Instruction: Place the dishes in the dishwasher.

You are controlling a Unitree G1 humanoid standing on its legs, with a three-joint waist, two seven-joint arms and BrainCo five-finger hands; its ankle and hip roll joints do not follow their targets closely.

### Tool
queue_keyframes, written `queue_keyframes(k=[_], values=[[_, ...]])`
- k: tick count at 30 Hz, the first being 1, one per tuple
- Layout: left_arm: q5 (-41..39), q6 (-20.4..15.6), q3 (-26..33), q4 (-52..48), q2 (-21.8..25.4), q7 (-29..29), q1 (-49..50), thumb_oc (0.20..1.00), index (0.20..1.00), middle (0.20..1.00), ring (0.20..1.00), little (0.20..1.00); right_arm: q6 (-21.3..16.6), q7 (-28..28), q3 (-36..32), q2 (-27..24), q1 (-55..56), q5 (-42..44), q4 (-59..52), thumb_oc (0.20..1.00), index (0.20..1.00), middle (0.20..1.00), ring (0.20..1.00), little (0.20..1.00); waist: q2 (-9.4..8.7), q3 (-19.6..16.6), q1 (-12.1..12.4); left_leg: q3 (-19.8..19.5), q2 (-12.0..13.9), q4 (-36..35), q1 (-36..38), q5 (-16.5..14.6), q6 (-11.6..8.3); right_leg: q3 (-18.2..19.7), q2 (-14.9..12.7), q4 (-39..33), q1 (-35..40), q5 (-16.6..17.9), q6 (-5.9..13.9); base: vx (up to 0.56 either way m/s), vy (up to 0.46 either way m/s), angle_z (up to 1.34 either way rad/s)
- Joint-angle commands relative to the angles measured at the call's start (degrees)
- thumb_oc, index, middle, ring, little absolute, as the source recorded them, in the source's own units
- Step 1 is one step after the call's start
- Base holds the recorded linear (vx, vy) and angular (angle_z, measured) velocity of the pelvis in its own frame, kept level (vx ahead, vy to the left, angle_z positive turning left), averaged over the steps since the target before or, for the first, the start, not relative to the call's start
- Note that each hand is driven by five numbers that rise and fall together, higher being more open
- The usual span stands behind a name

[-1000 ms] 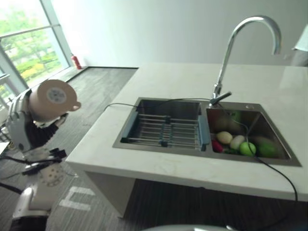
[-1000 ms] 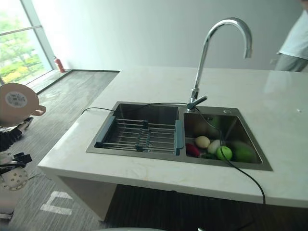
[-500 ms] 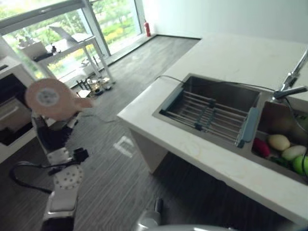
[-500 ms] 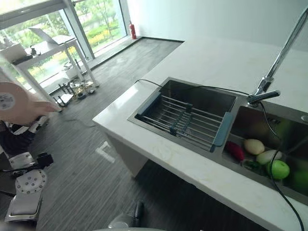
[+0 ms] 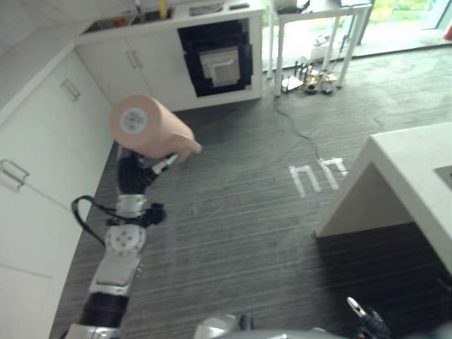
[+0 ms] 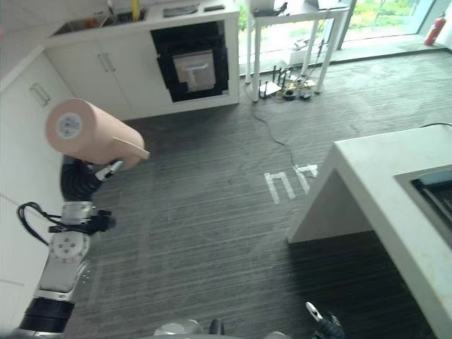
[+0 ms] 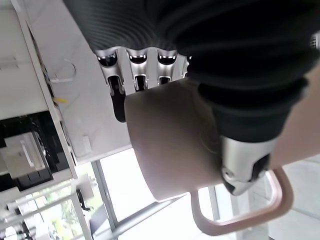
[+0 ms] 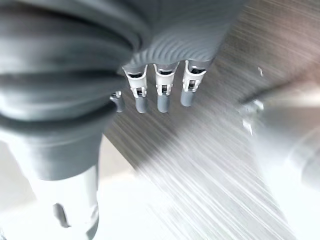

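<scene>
A pink mug (image 5: 145,127) lies on its side in the air, base toward me and handle (image 7: 240,220) pointing right. My left hand (image 5: 138,173) is shut on it from below, fingers (image 7: 135,82) and thumb (image 7: 245,165) curled round its body. It hangs over the grey floor, well short of the black dishwasher opening (image 6: 194,63) set in the white cabinets at the far side. My right hand (image 8: 100,55) hangs over the floor with fingers (image 8: 162,87) straight and nothing in it.
White cabinets (image 5: 42,141) run along the left wall. The white island counter's corner (image 6: 381,183) juts in from the right, sink rim (image 6: 431,187) at its edge. A white table (image 5: 318,21) with small clutter (image 5: 311,81) under it stands beside the dishwasher.
The camera has swung left, away from the sink toward the floor, cabinets and dishwasher. The mug stays in my left hand, still raised.
</scene>
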Motion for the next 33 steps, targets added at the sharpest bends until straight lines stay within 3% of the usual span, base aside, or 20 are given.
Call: queue_keyframes(k=[1, 3, 5, 8, 12, 15, 17, 19, 26, 33], values=[[0.8, -3.8, 1.7, -2.2, 1.7, 2.6, 0.9, 0.200, 0.200, 0.200, 0.200, 0.200, -0.2, 1.6, 5.7, -0.6, 1.7, -2.0, -0.2, 1.000, 1.000, 1.000, 1.000, 1.000, -1.18, -5.1, -2.3, -1.9, 6.8, 3.9, 1.0, -6.9, -5.82, -9.6, 2.5, -18.8, 4.3, 11.6, 1.55, -0.19, 0.212, 0.42], [0.5, -5.0, 1.5, -2.5, 1.5, 2.3, 2.9, 0.200, 0.200, 0.200, 0.200, 0.200, 4.7, 0.0, 8.5, -0.5, 1.7, 0.4, -3.2, 1.000, 1.000, 1.000, 1.000, 1.000, -1.20, -4.9, -2.2, 0.2, 7.9, 6.0, -0.3, -6.8, -5.99, -9.9, 3.2, -18.9, 5.7, 10.0, 0.88, -0.08, 0.023, 0.18], [-0.2, -3.8, 1.4, -3.1, 1.5, 0.5, 3.1, 0.200, 0.200, 0.200, 0.200, 0.200, 3.9, 3.7, 9.6, -0.1, 1.7, 6.1, -4.8, 1.000, 1.000, 1.000, 1.000, 1.000, -1.58, -4.8, -1.7, -0.8, 8.6, 9.6, -2.5, -7.3, -6.80, -8.5, 4.4, -20.2, 7.1, 8.6, -0.23, 0.02, -0.134, 0.93], [0.0, -2.8, 1.2, -3.2, 1.3, -0.3, 3.1, 0.200, 0.200, 0.200, 0.200, 0.200, 4.3, 4.8, 11.2, 0.4, 1.4, 11.8, -6.9, 1.000, 1.000, 1.000, 1.000, 1.000, -1.70, -5.4, -1.1, -1.9, 9.1, 9.3, -2.5, -6.7, -7.31, -8.2, 5.3, -22.0, 8.3, 8.6, -0.92, 0.05, -0.115, 0.69], [0.7, -1.0, 0.9, -4.3, 0.9, -1.2, 3.0, 0.200, 0.200, 0.200, 0.200, 0.200, 7.2, 9.1, 12.5, -0.3, -0.2, 9.8, -7.5, 1.000, 1.000, 1.000, 1.000, 1.000, -1.78, -6.0, -0.3, -2.8, 10.5, 9.1, -2.4, -6.1, -9.08, -7.9, 5.8, -25.6, 9.7, 9.6, -1.27, 0.07, -0.149, 0.32], [0.3, -1.0, -0.3, -4.7, 0.5, -2.4, 2.5, 0.200, 0.200, 0.200, 0.200, 0.200, 7.6, 9.5, 13.3, -0.9, -0.4, 11.4, -8.1, 1.000, 1.000, 1.000, 1.000, 1.000, -1.99, -6.1, -0.9, 0.9, 13.2, 9.6, -2.5, -4.9, -10.75, -10.2, 5.7, -27.3, 10.7, 10.3, -1.34, 0.02, -0.096, 0.21], [0.9, -0.6, -2.1, -4.3, 0.2, -3.0, 0.8, 0.200, 0.200, 0.200, 0.200, 0.200, 7.1, 9.2, 13.0, -1.2, -0.3, 12.8, -8.0, 1.000, 1.000, 1.000, 1.000, 1.000, -1.97, -6.4, -2.3, 5.2, 15.2, 8.4, -2.0, -3.6, -11.52, -12.8, 5.4, -28.1, 10.8, 11.1, -1.03, -0.02, -0.026, 0.53], [1.9, 0.0, -4.3, -3.8, 0.3, -2.6, -0.7, 0.200, 0.200, 0.200, 0.200, 0.200, 7.1, 9.0, 12.5, -1.6, 0.0, 13.2, -7.7, 1.000, 1.000, 1.000, 1.000, 1.000, -1.59, -6.6, -3.7, 6.9, 16.8, 6.6, -1.0, -2.9, -12.64, -13.9, 5.1, -28.1, 11.1, 11.0, -0.47, 0.05, 0.025, 0.96], [4.5, 2.1, -6.6, -3.7, 0.5, -0.9, -1.3, 0.200, 0.200, 0.200, 0.200, 0.200, 6.0, 9.8, 12.0, -1.0, 0.7, 11.9, -4.9, 1.000, 1.000, 1.000, 1.000, 1.000, -0.98, -6.2, -5.4, 10.6, 16.9, 3.2, 1.4, -1.2, -12.45, -16.4, 4.1, -28.1, 11.3, 12.2, -0.06, 0.01, 0.035, 0.31], [5.0, 1.5, -6.9, -4.0, 1.0, -1.2, -0.5, 0.200, 0.200, 0.200, 0.200, 0.200, 5.8, 10.9, 12.2, -0.9, 1.5, 11.1, -5.2, 1.000, 1.000, 1.000, 1.000, 1.000, -0.93, -6.7, -6.2, 11.3, 16.2, 2.5, 2.2, -1.8, -11.96, -15.5, 3.8, -28.2, 11.2, 12.3, 0.31, 0.02, 0.011, -0.08]])
